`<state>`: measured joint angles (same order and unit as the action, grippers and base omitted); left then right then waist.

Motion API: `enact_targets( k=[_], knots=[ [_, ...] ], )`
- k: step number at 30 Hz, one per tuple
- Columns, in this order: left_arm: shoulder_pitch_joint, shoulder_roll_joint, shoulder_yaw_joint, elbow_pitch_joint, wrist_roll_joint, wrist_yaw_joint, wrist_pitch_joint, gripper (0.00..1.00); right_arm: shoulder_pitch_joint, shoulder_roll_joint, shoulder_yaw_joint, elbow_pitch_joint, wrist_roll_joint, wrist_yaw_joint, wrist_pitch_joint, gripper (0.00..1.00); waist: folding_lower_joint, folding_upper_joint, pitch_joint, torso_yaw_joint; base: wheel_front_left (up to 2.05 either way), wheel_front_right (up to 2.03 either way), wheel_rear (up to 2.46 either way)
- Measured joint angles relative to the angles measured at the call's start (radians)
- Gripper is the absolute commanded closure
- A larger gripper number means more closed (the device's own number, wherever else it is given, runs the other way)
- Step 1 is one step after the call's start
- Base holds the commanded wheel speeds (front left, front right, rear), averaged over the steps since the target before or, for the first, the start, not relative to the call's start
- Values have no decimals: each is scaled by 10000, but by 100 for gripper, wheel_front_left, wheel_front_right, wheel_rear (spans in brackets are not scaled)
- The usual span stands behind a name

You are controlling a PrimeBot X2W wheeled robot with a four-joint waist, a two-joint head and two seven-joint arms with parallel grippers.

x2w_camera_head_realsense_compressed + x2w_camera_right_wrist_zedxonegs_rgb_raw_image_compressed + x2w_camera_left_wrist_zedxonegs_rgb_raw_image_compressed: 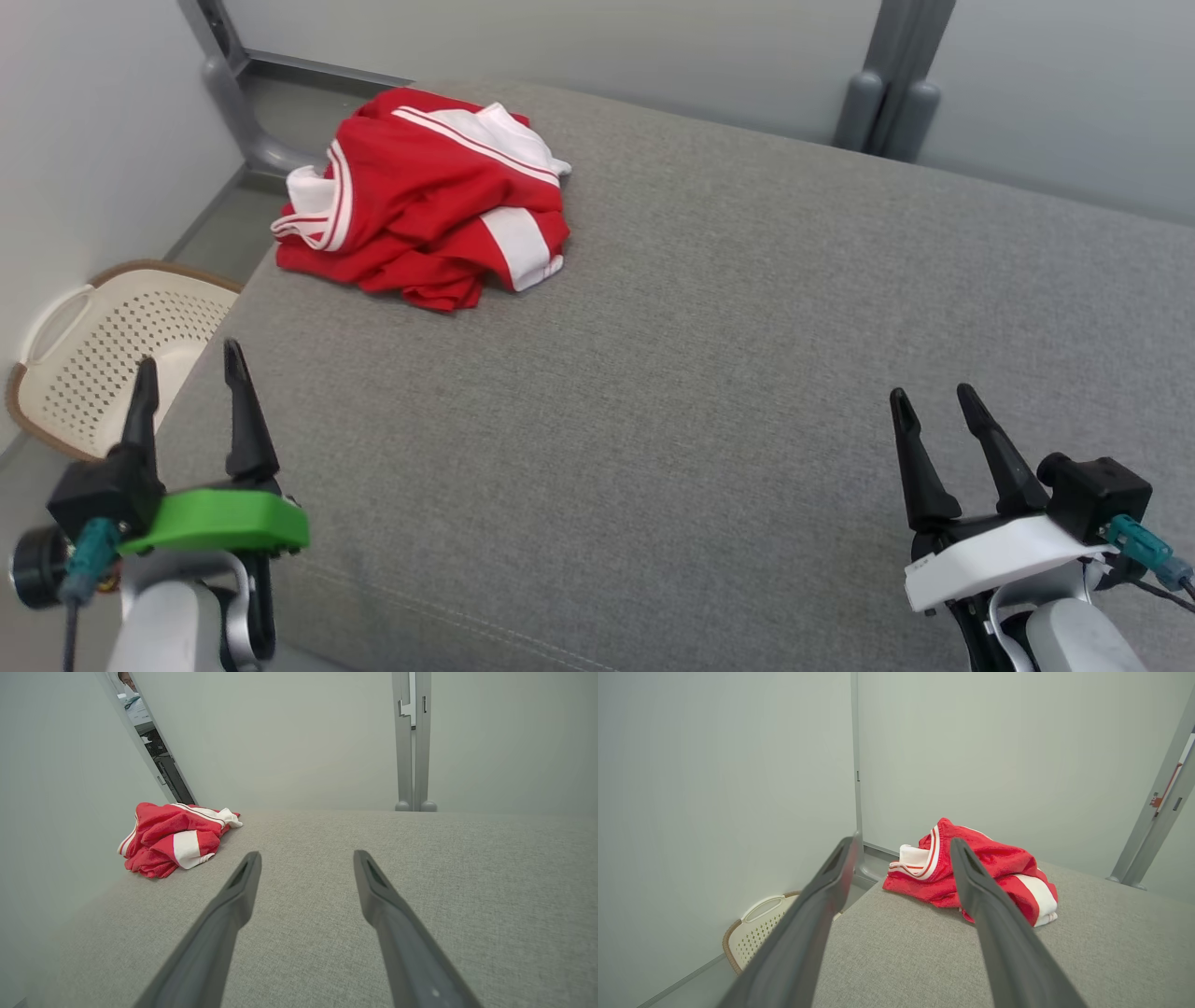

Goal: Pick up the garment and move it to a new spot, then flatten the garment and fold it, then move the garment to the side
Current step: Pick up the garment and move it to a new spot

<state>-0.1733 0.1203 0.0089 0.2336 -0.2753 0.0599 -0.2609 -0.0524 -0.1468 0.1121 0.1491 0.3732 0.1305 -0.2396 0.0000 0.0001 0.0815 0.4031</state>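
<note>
A crumpled red garment (425,201) with white panels and stripes lies in a heap at the far left corner of the grey padded surface (709,355). The left wrist view has the garment (999,868) ahead, partly behind one finger; the right wrist view has the garment (175,842) far off to the left. My left gripper (187,369) hangs open at the near left edge of the surface, empty. At the near right my right gripper (932,397) is open and empty too. Both stand well short of the garment.
A cream perforated laundry basket (103,359) with a brown rim sits on the floor left of the surface, beside the left gripper. Pale partition walls with grey posts (887,84) close in the back and left. Wide bare grey surface lies between the grippers and the garment.
</note>
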Motion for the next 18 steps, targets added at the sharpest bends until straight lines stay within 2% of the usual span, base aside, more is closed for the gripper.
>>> enact_targets(
  k=[6,18],
  knots=[
    [-1615,516,211,-35,-151,-111,142,0,-372,-355,-192,-443,-73,2,184,0,0,0,617,-698,0,0,0],
    [-4907,2027,731,215,-213,-203,974,0,-994,-1028,-1076,-1572,-174,2,165,0,1,0,2426,-2370,0,0,0]
  ],
)
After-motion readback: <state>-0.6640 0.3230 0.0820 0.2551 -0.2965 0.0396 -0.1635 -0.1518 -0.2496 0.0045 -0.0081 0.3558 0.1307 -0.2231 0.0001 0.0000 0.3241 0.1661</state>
